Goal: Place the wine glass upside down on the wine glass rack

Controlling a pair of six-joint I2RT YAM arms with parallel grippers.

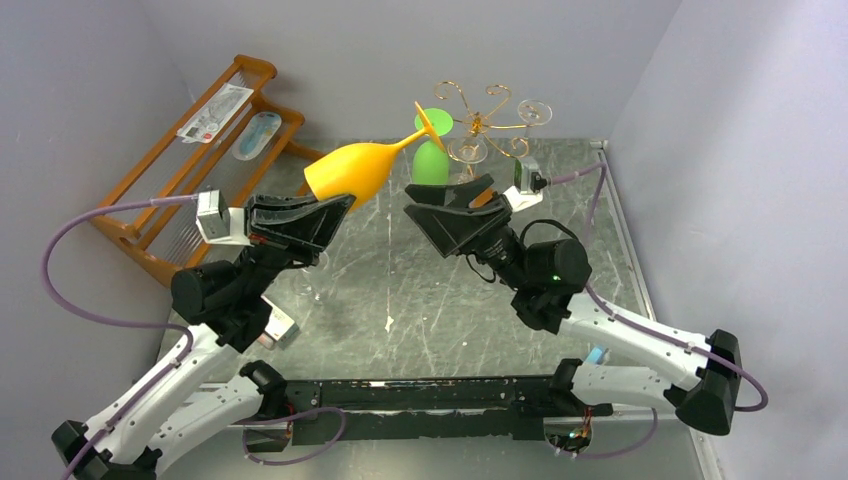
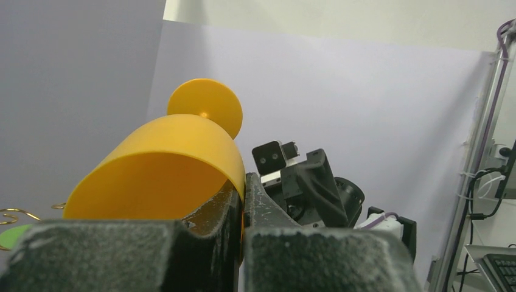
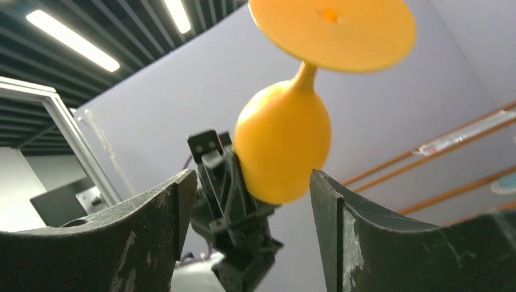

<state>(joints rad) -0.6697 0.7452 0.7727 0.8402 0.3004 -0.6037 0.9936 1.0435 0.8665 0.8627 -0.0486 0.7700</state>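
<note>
Top external view showed the left tool [image 1: 335, 207] clamped on the bowl rim of the orange wine glass [image 1: 362, 168]. The glass was held above the surface [image 1: 400, 290], its foot tilted toward the wine glass rack [image 1: 482, 122]. The right tool [image 1: 428, 207] stood spread wide beside the bowl, not touching it. A green glass [image 1: 431, 160] hung on the rack's left. Doing this well probably meant sliding the stem into a free curl, clear of the green one.

Pale lavender walls [image 1: 330, 40], grey marbled tabletop [image 1: 420, 320], orange-brown slatted shelf [image 1: 256, 68] at left, ceiling strip lights [image 3: 70, 39].
</note>
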